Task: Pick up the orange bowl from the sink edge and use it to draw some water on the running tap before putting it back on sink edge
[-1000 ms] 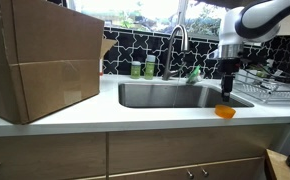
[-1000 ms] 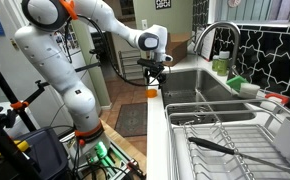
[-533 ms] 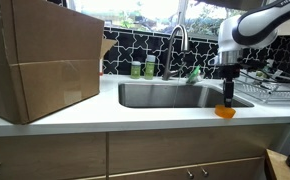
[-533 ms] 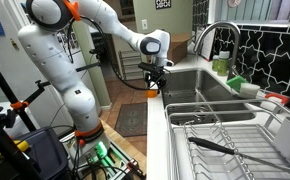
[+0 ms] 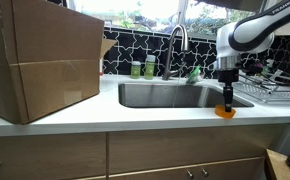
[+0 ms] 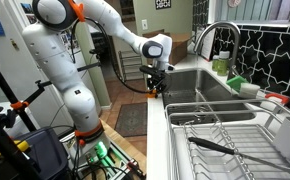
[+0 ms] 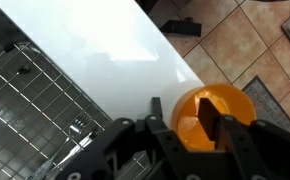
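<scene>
The bowl (image 7: 233, 108) is being shown upright at the front edge of the white counter (image 7: 105, 50), near the sink edge (image 5: 185, 107). Its rim is being straddled by the gripper (image 7: 187, 120), with one finger inside and one outside. The jaws are being closed, not yet clamped. The tap (image 5: 178, 40) is being seen well behind.
</scene>
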`<state>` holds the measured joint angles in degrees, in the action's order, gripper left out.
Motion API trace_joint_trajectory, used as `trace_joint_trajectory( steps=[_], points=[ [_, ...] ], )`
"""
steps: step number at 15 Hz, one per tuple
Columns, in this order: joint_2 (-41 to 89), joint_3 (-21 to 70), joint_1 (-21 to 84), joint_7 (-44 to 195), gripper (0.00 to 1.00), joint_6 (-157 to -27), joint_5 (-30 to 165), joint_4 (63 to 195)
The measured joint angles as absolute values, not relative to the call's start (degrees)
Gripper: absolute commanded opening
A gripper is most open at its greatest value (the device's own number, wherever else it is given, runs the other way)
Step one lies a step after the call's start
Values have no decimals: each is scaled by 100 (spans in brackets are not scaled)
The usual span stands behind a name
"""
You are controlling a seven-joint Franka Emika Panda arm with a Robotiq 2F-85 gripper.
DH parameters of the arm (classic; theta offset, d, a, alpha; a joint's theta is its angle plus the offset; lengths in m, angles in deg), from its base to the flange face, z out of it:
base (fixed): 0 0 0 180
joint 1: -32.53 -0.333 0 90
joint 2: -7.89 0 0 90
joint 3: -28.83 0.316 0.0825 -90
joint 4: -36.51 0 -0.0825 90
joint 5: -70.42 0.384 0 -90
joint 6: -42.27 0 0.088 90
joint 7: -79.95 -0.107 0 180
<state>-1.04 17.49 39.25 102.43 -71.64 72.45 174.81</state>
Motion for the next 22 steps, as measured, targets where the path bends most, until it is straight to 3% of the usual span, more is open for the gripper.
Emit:
trace_joint_trajectory(
  steps=[2,14,22],
  points=[
    [-69,1749,3948,10243,0,-7164,7243,17481],
    [-231,1514,4406,9762,4,-7129,7093,17140],
    [-613,1364,4620,9461,1,-6869,7095,16872]
  ],
)
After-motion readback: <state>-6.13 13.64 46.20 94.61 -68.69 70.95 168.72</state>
